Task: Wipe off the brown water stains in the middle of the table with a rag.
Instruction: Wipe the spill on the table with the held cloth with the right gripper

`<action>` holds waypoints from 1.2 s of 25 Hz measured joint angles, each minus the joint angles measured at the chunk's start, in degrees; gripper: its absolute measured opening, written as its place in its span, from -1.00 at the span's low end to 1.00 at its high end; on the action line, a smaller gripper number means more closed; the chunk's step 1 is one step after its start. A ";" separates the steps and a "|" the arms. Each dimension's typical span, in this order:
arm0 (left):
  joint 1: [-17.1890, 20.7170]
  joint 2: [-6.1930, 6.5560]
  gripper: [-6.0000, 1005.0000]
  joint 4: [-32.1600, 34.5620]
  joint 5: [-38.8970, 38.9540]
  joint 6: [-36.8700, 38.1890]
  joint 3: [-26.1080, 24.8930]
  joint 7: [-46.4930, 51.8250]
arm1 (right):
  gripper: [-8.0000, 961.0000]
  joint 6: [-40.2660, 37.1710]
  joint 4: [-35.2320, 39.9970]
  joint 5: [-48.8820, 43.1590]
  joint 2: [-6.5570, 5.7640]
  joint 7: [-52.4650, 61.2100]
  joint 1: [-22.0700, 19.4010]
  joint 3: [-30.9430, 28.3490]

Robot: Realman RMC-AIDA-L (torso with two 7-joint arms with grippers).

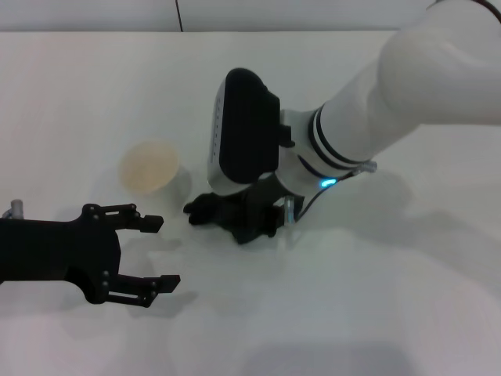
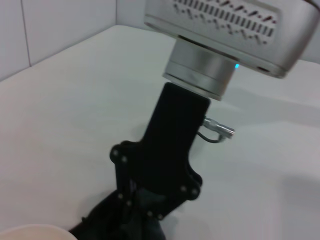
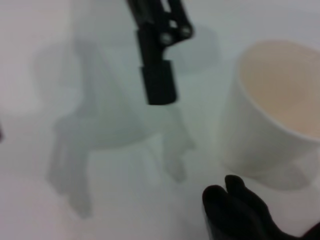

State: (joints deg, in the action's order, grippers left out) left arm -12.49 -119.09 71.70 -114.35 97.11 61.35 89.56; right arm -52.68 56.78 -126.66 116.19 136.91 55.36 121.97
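Note:
My right gripper [image 1: 239,219] reaches down to the middle of the white table [image 1: 376,298] and is shut on the dark rag [image 1: 205,210], which lies bunched on the surface. The left wrist view shows this gripper [image 2: 140,207] from the side with the rag [image 2: 107,222] under it. The rag's edge also shows in the right wrist view [image 3: 240,215]. No brown water stains are visible; the spot under the rag and gripper is hidden. My left gripper [image 1: 168,252] is open and empty, raised over the table to the left of the rag.
A pale translucent cup [image 1: 150,166] stands upright just left of the rag and beyond my left gripper. It shows close by in the right wrist view [image 3: 275,110], with one left fingertip [image 3: 157,80] behind. The table's far edge [image 1: 94,31] meets a wall.

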 joint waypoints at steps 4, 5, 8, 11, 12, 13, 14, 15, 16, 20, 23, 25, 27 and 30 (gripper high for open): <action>-0.10 0.00 0.76 -0.09 0.00 0.00 0.00 0.00 | -0.82 0.00 0.02 2.96 0.01 -1.84 -0.21 1.10; -0.12 0.00 0.76 -0.09 0.00 0.00 0.00 0.00 | -0.82 0.51 -0.58 3.53 0.01 -2.43 -0.04 1.30; -0.16 0.00 0.76 -0.25 0.00 0.01 0.00 0.00 | -0.82 3.30 -3.41 3.77 0.01 -2.93 0.99 1.42; -0.17 -0.04 0.76 -0.72 0.00 0.01 0.00 0.00 | -0.82 6.22 -7.13 3.55 0.01 -3.54 2.51 0.75; -0.17 -0.05 0.76 -0.85 0.00 0.01 0.00 0.00 | -0.82 7.22 -8.53 3.54 0.01 -4.09 3.04 0.26; -0.17 -0.05 0.76 -0.89 0.00 0.01 0.00 0.00 | -0.82 7.85 -9.57 3.47 0.00 -4.49 3.40 -0.22; -0.17 -0.07 0.76 -0.94 0.00 0.01 0.00 0.00 | -0.82 8.74 -10.89 3.46 0.00 -5.10 3.83 -0.87; -0.16 -0.07 0.76 -0.96 0.00 0.01 0.00 0.00 | -0.82 9.29 -11.67 3.42 0.00 -5.40 4.07 -1.29; -0.16 -0.07 0.76 -0.98 0.00 0.01 0.00 0.00 | -0.82 10.18 -12.59 3.31 0.00 -5.75 4.32 -1.87; -0.17 -0.08 0.76 -1.06 0.00 0.01 0.00 0.00 | -0.82 12.41 -14.09 3.16 0.00 -6.93 4.50 -4.14; -0.23 -0.09 0.76 -1.08 0.00 0.00 0.00 -0.06 | -0.82 10.97 -13.72 3.53 -0.01 -7.39 4.49 -4.62; -0.26 -0.09 0.76 -1.08 0.02 -0.04 0.00 -0.11 | -0.82 8.69 -12.13 3.94 -0.01 -7.35 4.23 -3.50; -0.26 -0.09 0.76 -1.08 0.17 -0.12 -0.02 -0.20 | -0.82 6.47 -10.54 5.10 0.00 -7.30 3.98 -2.27; -0.31 -0.09 0.76 -1.08 0.29 -0.16 -0.07 -0.35 | -0.82 3.06 -7.44 7.86 0.00 -7.50 3.17 -0.20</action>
State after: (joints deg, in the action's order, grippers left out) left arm -12.80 -119.18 70.62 -114.06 96.95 61.28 89.21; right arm -49.62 49.34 -118.80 116.19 129.41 58.53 121.77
